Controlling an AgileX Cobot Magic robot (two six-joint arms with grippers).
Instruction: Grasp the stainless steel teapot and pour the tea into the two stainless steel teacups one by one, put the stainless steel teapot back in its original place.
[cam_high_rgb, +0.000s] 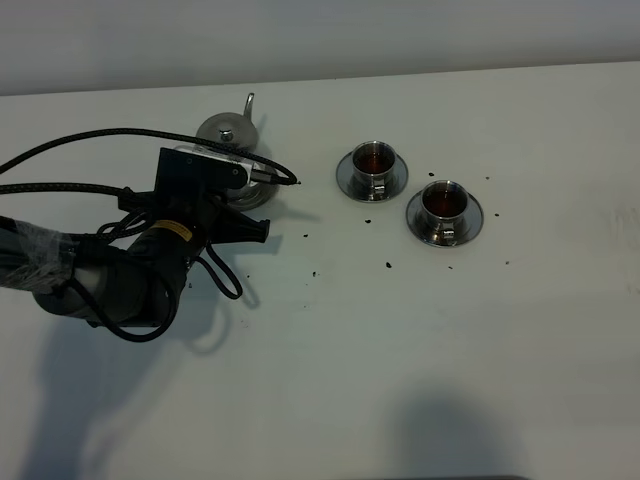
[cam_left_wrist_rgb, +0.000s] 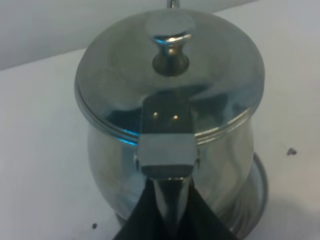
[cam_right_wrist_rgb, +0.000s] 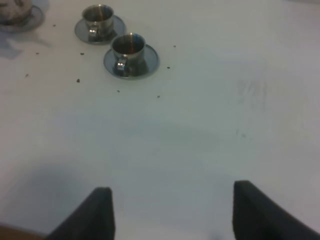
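Observation:
The stainless steel teapot (cam_left_wrist_rgb: 170, 100) is held upright just above its round steel coaster (cam_left_wrist_rgb: 260, 186), the original place, at the back left of the table. My left gripper (cam_left_wrist_rgb: 167, 212) is shut on the teapot's loop handle. From above, the teapot's lid (cam_high_rgb: 228, 129) and spout show just beyond the left wrist. The two stainless steel teacups (cam_high_rgb: 372, 168) (cam_high_rgb: 444, 210) sit on saucers to the right, each holding reddish-brown tea (cam_high_rgb: 372, 157). My right gripper (cam_right_wrist_rgb: 175, 215) stands open over bare table, well short of the cups (cam_right_wrist_rgb: 129, 50), with nothing between its fingers.
Dark specks (cam_high_rgb: 388, 265) are scattered on the white table (cam_high_rgb: 400, 350) between the teapot and the cups. The left arm's black cables (cam_high_rgb: 90, 140) loop over the table at the left.

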